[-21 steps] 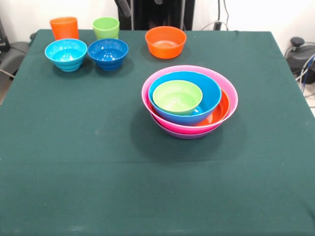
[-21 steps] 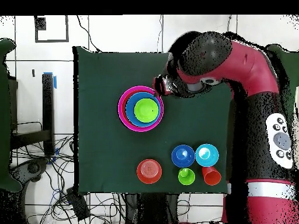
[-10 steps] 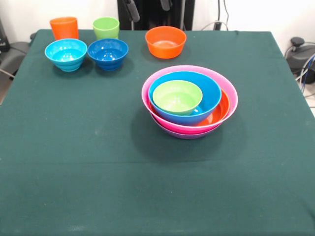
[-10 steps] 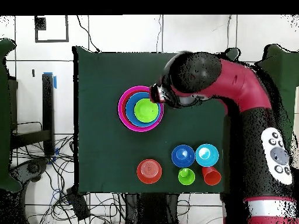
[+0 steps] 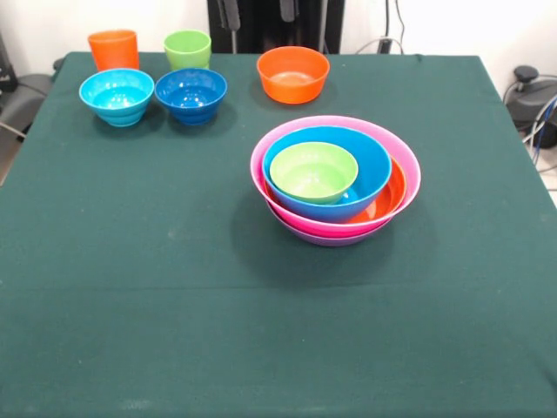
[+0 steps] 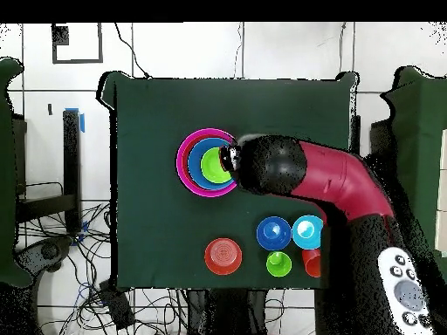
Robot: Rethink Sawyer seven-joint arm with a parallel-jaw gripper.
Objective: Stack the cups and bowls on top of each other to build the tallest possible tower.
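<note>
The gripper (image 5: 258,10) shows only dark tips at 12 o'clock; its grip cannot be told. The arm (image 6: 301,174) has swung in over the tower (image 5: 335,178), mid-table. Green cloth (image 5: 130,287) covers the table; cables (image 6: 52,253) trail alongside.

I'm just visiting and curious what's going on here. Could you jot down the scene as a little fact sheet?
tower: lime green bowl in blue bowl, in orange, pink and purple bowls
loose bowls: light blue bowl, dark blue bowl, small orange bowl
cups: orange cup, green cup, at the far edge
arm: over the table beside the tower
claw: fingers unclear
</note>
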